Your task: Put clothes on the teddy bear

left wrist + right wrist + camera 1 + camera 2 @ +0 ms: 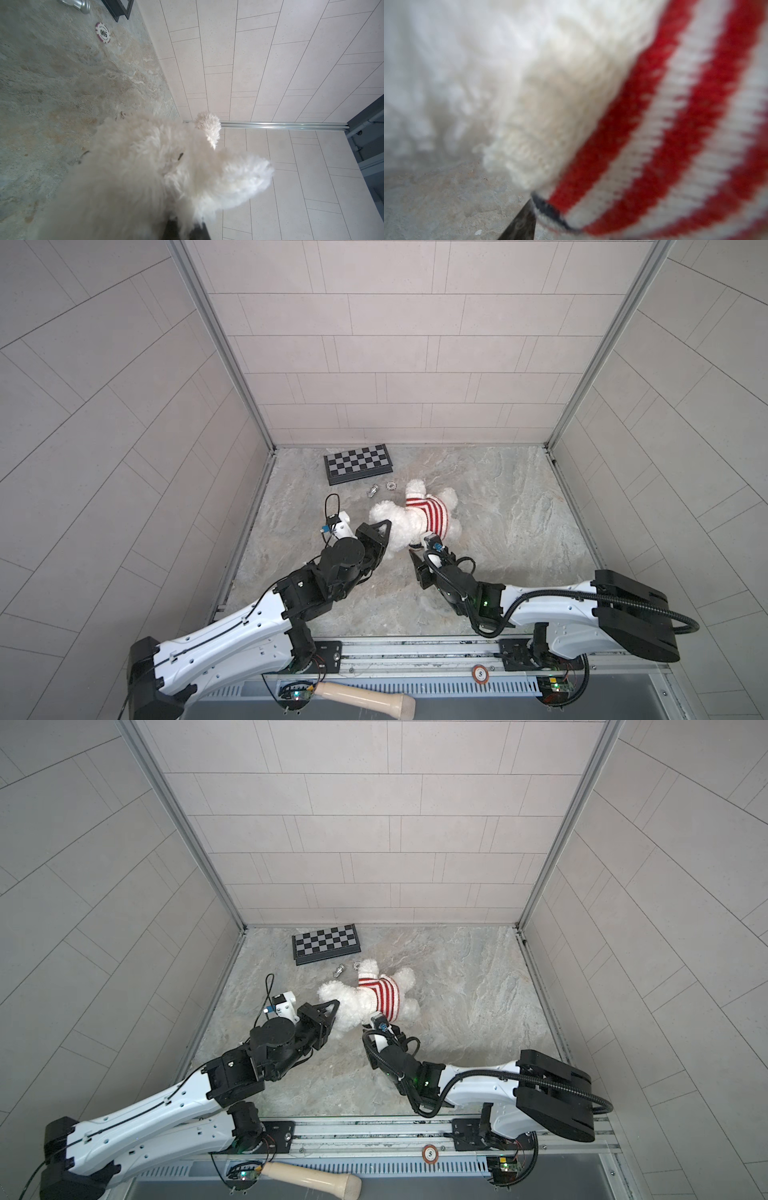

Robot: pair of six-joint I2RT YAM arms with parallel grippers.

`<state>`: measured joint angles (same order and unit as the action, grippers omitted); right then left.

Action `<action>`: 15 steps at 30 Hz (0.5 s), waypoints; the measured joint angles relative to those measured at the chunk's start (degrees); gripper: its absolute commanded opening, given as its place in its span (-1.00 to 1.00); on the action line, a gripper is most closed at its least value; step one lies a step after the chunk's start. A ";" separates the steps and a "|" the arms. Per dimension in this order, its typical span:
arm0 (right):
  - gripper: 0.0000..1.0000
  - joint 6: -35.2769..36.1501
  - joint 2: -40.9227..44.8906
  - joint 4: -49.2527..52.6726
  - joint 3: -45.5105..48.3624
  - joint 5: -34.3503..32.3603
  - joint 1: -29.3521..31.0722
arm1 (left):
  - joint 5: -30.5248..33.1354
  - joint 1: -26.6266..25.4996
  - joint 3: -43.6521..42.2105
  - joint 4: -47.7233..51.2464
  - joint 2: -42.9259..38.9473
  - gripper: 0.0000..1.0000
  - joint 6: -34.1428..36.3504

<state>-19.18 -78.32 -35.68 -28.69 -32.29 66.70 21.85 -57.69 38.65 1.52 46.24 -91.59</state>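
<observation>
— Teddy bear [399, 522]: where is it lying?
— It is lying mid-frame on the bench [519, 539], below the chessboard [358, 462], wearing the striped sweater [434, 514] around its torso.
— What is the left gripper [386, 531] doing?
— It is pinching white fur at the bear's left end, jaws closed tight.
— And the right gripper [417, 551]?
— It is touching the sweater's dark-edged hem. Only one finger [521, 224] is showing, so I cannot tell how wide it is standing.
</observation>
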 measured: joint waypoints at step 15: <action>-1.00 1.01 -2.01 -5.20 0.52 2.36 -1.79 | 0.70 -0.09 -1.07 -1.73 -0.39 -0.98 -0.11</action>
<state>-18.17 -80.34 -40.88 -28.16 -29.93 64.90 22.55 -57.78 37.58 -0.21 45.84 -91.70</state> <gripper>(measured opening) 0.120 0.077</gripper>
